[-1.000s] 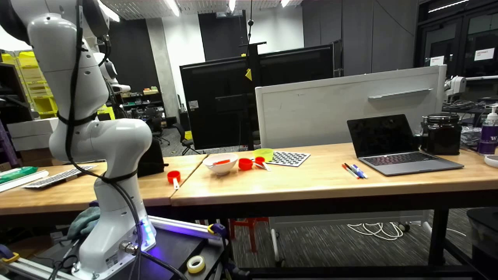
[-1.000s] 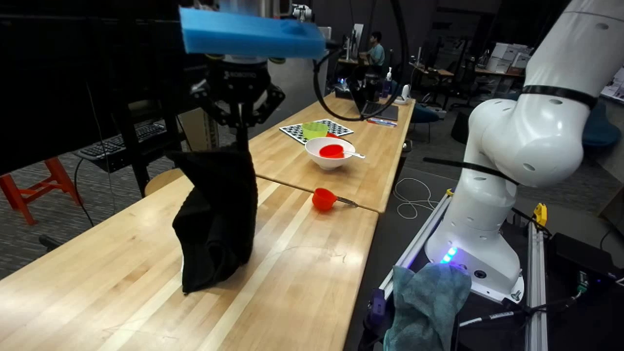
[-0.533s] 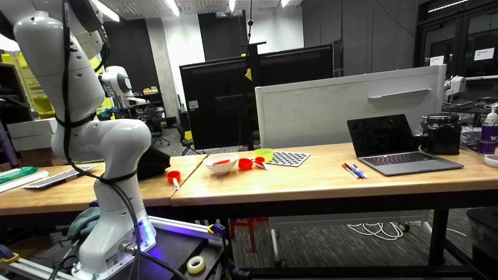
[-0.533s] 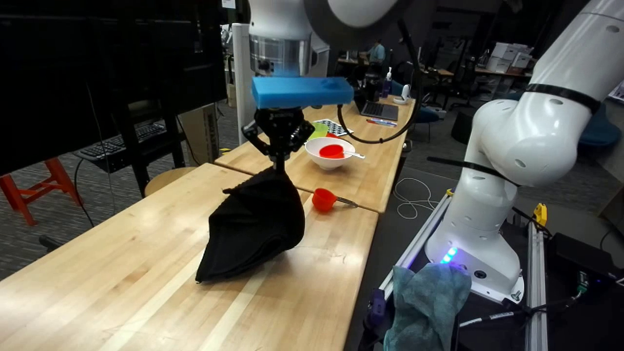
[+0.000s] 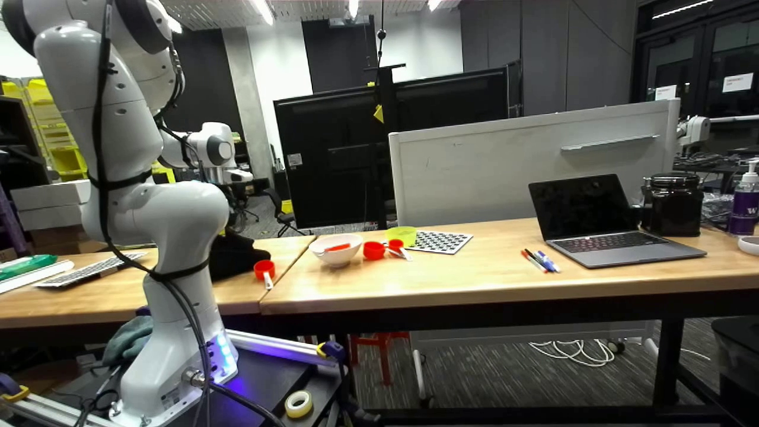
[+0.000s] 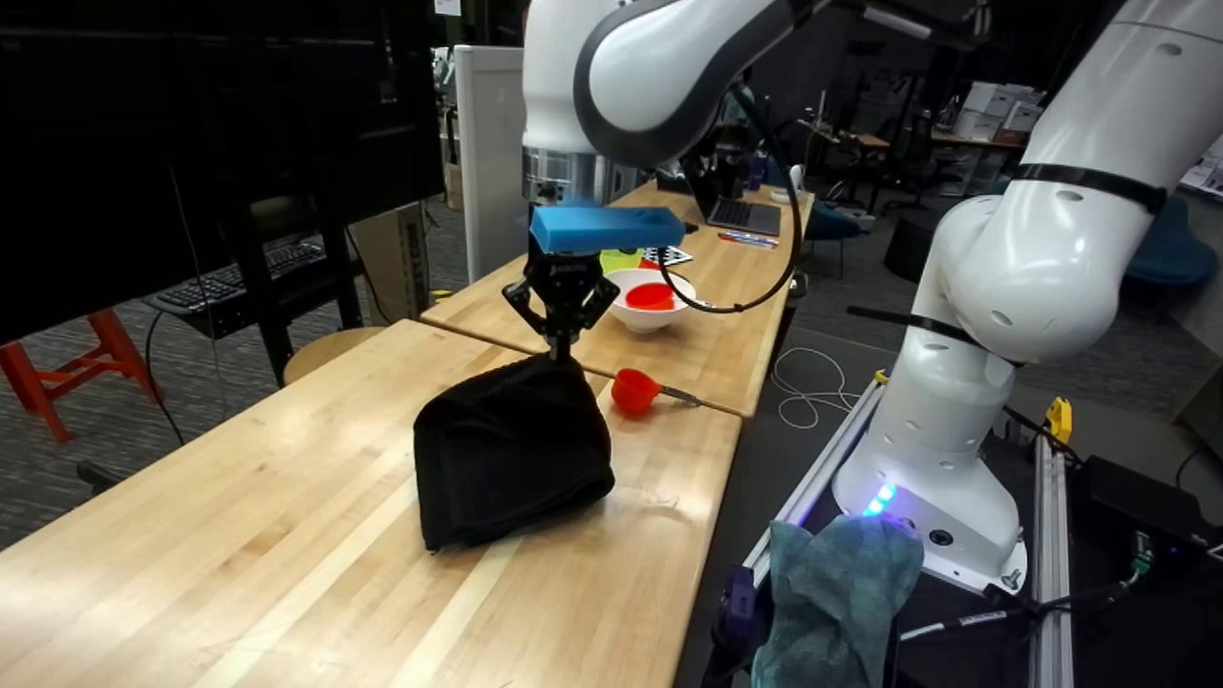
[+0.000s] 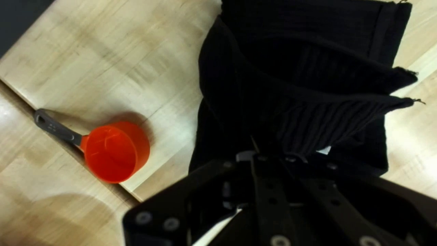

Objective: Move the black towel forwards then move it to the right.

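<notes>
Shifted right and lower in an exterior view since half a second ago, the black towel (image 6: 516,454) hangs a little left of the frame's centre, under the gripper (image 6: 562,352), which has come down with it. The gripper is clamped on the towel's top, the cloth drawn up to a peak; the lower hem reaches the bench (image 6: 287,535) or nearly so, I cannot tell which. From the wrist, black folds spread over the centre and upper right of the frame.

Near the towel lies a red measuring cup (image 7: 116,152), left of centre in the wrist view, its grey handle (image 7: 58,126) pointing to the upper left. Beyond it on the bench, above centre in an exterior view, a white bowl (image 6: 640,323) holds another red cup (image 6: 650,297). Mid-frame in an exterior view are two red cups (image 5: 373,250), a green bowl (image 5: 401,235) and a checkered board (image 5: 447,242); farther right, pens (image 5: 542,261) lie just left of an open laptop (image 5: 599,216), a black jar (image 5: 673,204) to the right of its screen.
</notes>
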Available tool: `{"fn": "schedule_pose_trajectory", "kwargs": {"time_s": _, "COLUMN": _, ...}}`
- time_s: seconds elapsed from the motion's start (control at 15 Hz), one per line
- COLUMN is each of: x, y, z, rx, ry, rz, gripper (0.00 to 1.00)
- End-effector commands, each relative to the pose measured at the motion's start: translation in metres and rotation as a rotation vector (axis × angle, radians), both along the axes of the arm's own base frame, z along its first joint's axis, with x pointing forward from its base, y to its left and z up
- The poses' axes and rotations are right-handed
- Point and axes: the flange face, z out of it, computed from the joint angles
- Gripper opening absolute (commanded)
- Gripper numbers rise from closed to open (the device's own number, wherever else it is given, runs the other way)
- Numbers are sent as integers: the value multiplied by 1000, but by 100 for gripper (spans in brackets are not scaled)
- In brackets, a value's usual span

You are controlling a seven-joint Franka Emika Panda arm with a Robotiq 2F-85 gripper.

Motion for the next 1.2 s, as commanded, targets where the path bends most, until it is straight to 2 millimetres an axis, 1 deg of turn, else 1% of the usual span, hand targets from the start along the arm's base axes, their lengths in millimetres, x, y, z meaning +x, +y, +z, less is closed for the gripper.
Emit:
{"fn": "schedule_pose_trajectory", "kwargs": {"time_s": 0.0, "x": 13, "y": -20, "z": -33, "rx": 47, "ry": 32, "rz": 5, "gripper": 0}}
{"fn": "schedule_pose_trajectory", "kwargs": {"time_s": 0.33, "x": 16, "y": -37, "z": -70, "rx": 86, "ry": 59, "rz": -12, "gripper": 0}}
{"fn": "schedule_pose_trajectory", "kwargs": {"time_s": 0.67, "x": 14, "y": -43, "z": -98, "rx": 93, "ry": 78, "rz": 4, "gripper": 0}}
{"fn": "schedule_pose_trajectory", "kwargs": {"time_s": 0.87, "x": 20, "y": -51, "z": -103, "rx": 80, "ry": 86, "rz": 22, "gripper": 0}}
{"fn": "schedule_pose_trajectory", "kwargs": {"time_s": 1.13, "x": 34, "y": -66, "z": -107, "rx": 87, "ry": 92, "rz": 31, "gripper": 0}}
